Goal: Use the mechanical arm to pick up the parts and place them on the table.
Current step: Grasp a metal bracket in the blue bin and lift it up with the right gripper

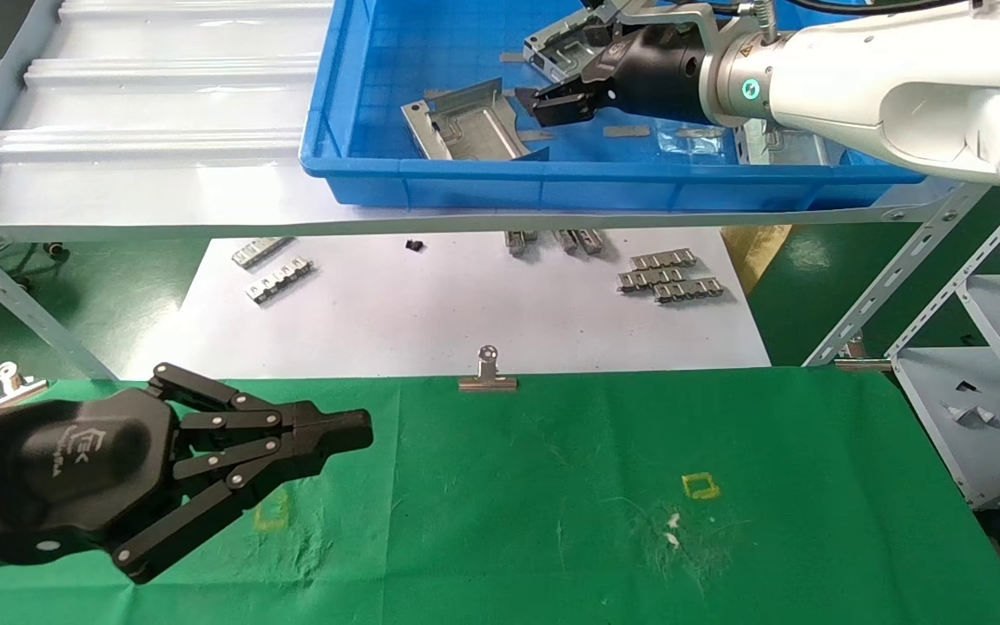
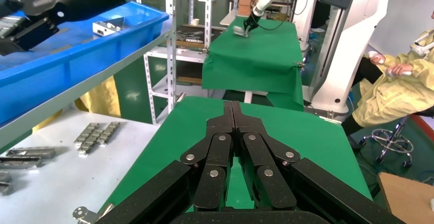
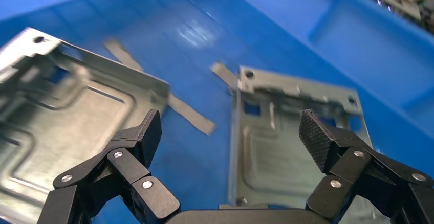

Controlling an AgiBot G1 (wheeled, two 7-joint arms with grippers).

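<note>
The right claw of the white mechanical arm is inside the blue bin on the grey ribbed shelf beyond the far edge of the worktop. Its fingers stand wide apart and hold nothing. Between and below them lies one stamped sheet-metal part, flat on the bin floor; a second part lies just beside it, on the side of the other finger. In the head view a part rests in the bin directly next to the claw tips, and another part lies farther back, partly hidden by the claw. Thin metal strips are scattered on the bin floor. The left claw hovers over the worktop near its left edge, fingers pressed together, empty. No part lies on the green worktop. A silver binder clip sits at the middle of the far edge. Ridged metal strips lie on the white paper sheet under the shelf.
</note>
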